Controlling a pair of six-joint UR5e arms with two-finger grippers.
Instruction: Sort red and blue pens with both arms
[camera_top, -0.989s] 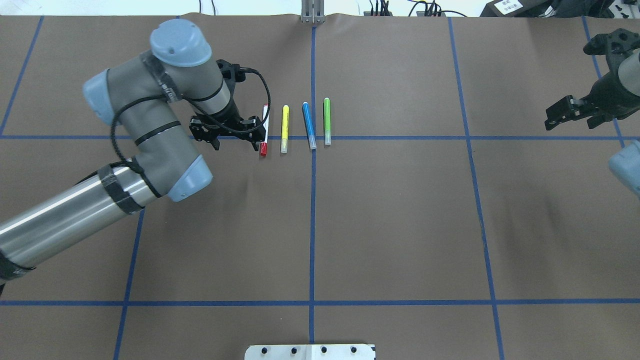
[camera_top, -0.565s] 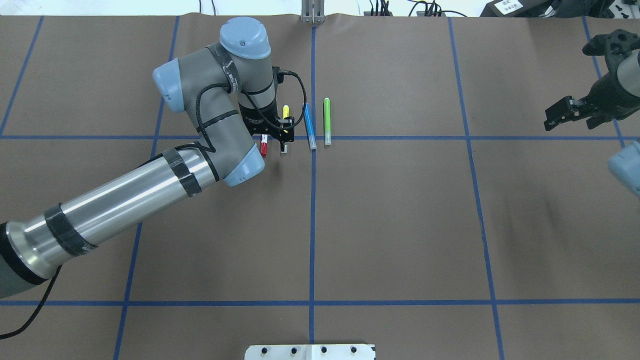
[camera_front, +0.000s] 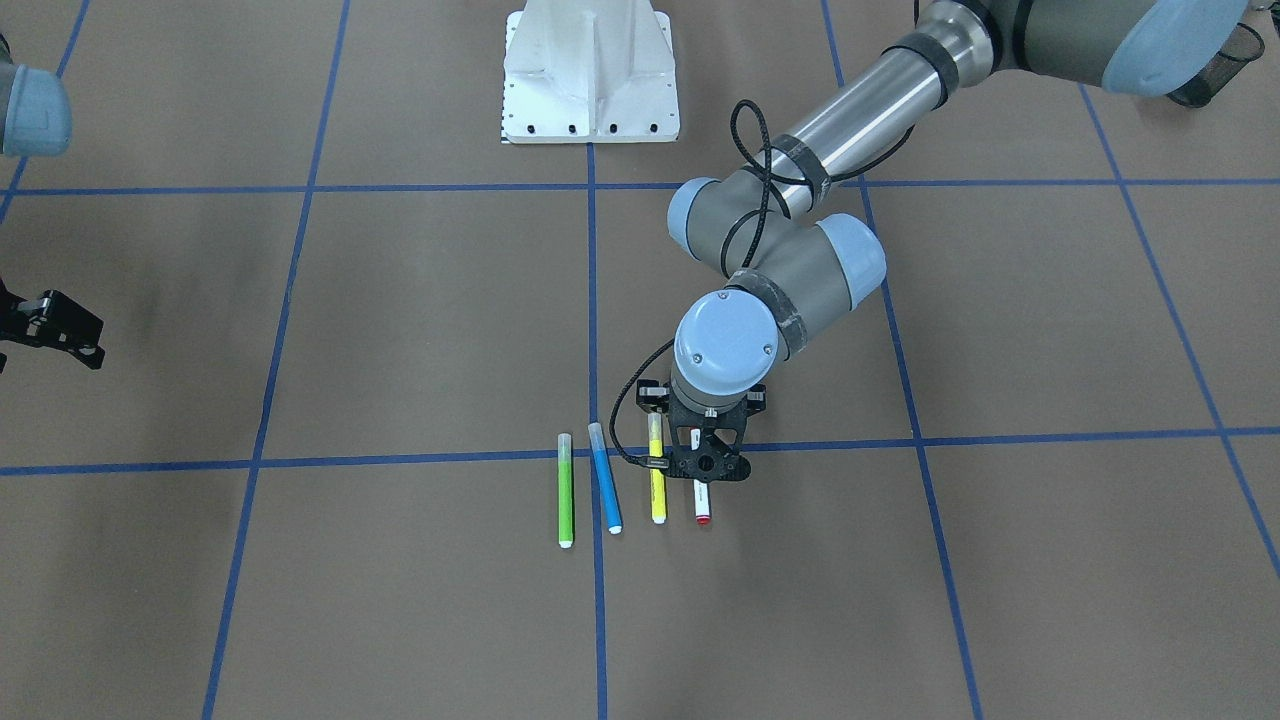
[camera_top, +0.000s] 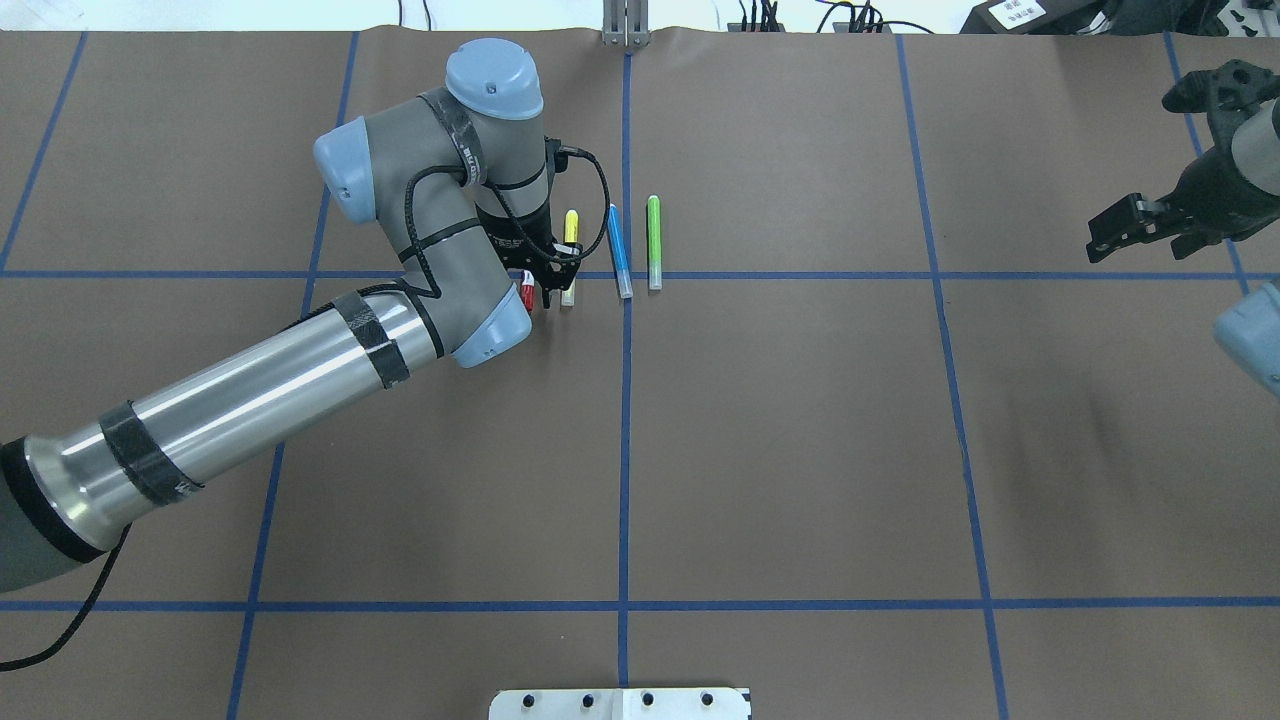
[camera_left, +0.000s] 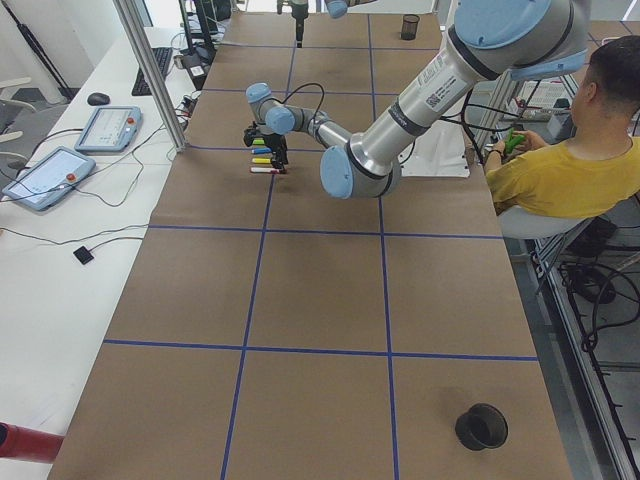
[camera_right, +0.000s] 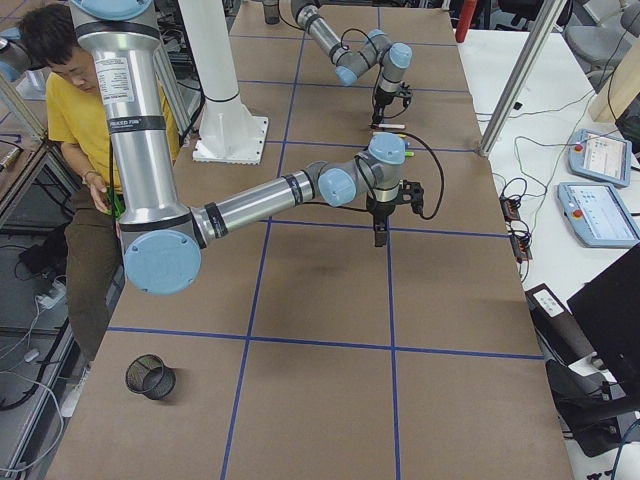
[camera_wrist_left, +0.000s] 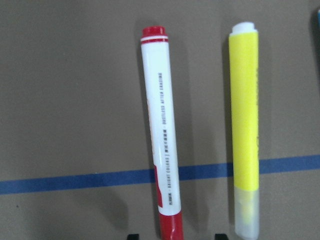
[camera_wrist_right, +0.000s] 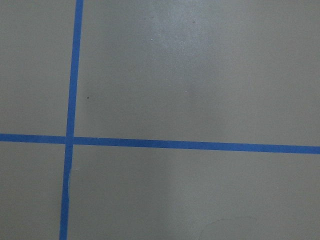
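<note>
Four markers are laid side by side on the brown bench (camera_top: 800, 450), each crossing a blue tape line (camera_wrist_left: 75, 181). In the overhead view the red pen (camera_wrist_left: 162, 135) is the leftmost. The yellow marker (camera_wrist_left: 245, 125) is found just beside it at 3 o'clock, then the blue pen (camera_top: 618, 250) and the green marker (camera_top: 654, 240). All four are kept apart from one another.

The left gripper (camera_front: 706, 468) is held straight down over the red pen near its cap. Its jaws are parted and empty. In the wrist view the two fingertips (camera_wrist_left: 132, 237) are seen on either side of the red cap, with one in the narrow gap toward the yellow marker, the nearest obstacle.

The right gripper (camera_top: 1140, 228) is held well away at 3 o'clock, over bare bench, with jaws spread and nothing held.

A white pedestal (camera_front: 590, 80) is fixed at the robot's edge. A seated person (camera_left: 570, 170) is seen beside the bench.

Compared with one second ago, the left gripper has been swung from 9 o'clock of the red pen to above it. The pens are unmoved.
</note>
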